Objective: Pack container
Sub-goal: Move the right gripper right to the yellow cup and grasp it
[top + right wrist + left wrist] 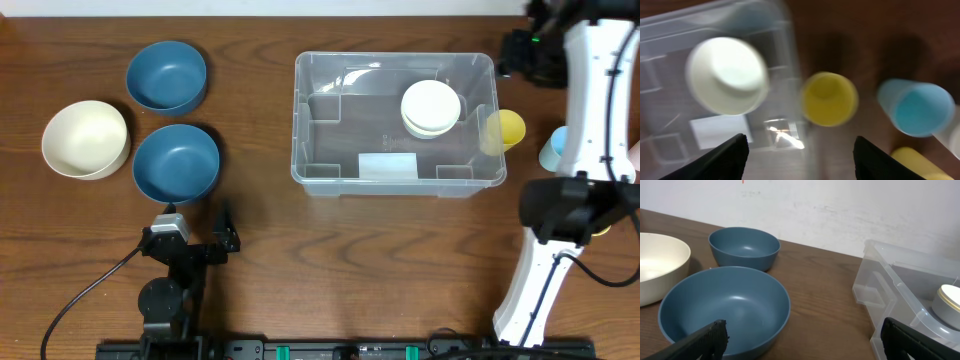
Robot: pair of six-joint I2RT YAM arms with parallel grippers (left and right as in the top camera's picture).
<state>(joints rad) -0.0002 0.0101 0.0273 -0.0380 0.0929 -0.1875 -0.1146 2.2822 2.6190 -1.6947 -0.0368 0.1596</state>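
Observation:
The container (395,165), a large clear bin, stands mid-table, and an upturned white cup (431,107) rests inside it at the right. My right gripper (522,55) hovers high over the bin's far right corner. In the right wrist view, which is blurred, the right gripper (800,160) is open and empty above the container wall (790,60), with the white cup (727,75) to the left. My left gripper (805,345) is open and empty, raised at the front left (200,232). It lies just in front of a blue bowl (725,310).
A yellow cup (507,128) stands just outside the bin's right wall, with a light blue cup (553,148) beyond it. A second blue bowl (166,76), the near blue bowl (176,162) and a cream bowl (85,138) sit at the left. Another yellow object (917,165) shows at the lower right.

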